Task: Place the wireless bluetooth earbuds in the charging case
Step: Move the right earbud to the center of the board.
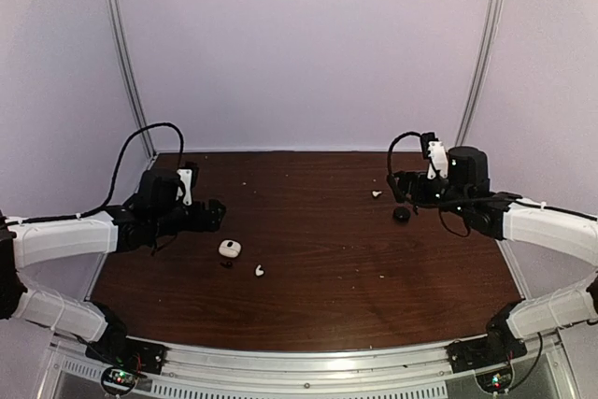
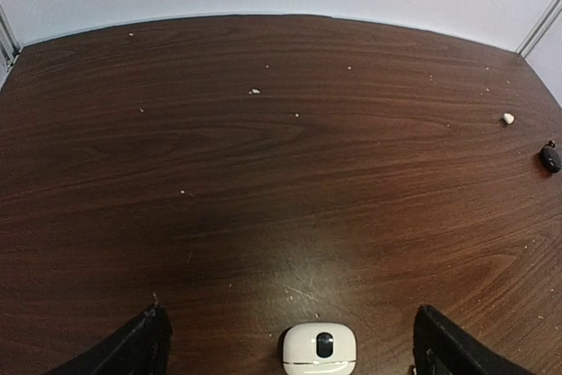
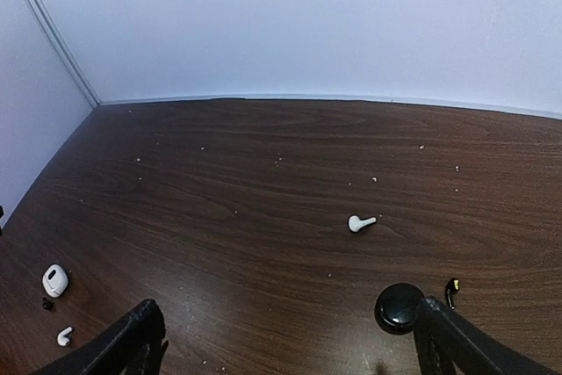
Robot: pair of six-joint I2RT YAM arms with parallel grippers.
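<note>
Earbuds [image 1: 259, 271] lie scattered across the desk [image 1: 327, 310], overhead. Left wrist: left hand [image 2: 289, 318] gapes empty near the white case [image 2: 319, 349]. Right wrist: right hand [image 3: 288, 309] equally wide; white earbud [image 3: 360, 222] ahead, likely light and slick, wants pinching by its stem.

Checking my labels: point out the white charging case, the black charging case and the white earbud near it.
white charging case [image 2: 318, 353], left wrist view, middle of its shell.
black charging case [image 3: 399, 307], right wrist view, centre of top.
white earbud [image 3: 359, 223], right wrist view, where head meets stem.
</note>
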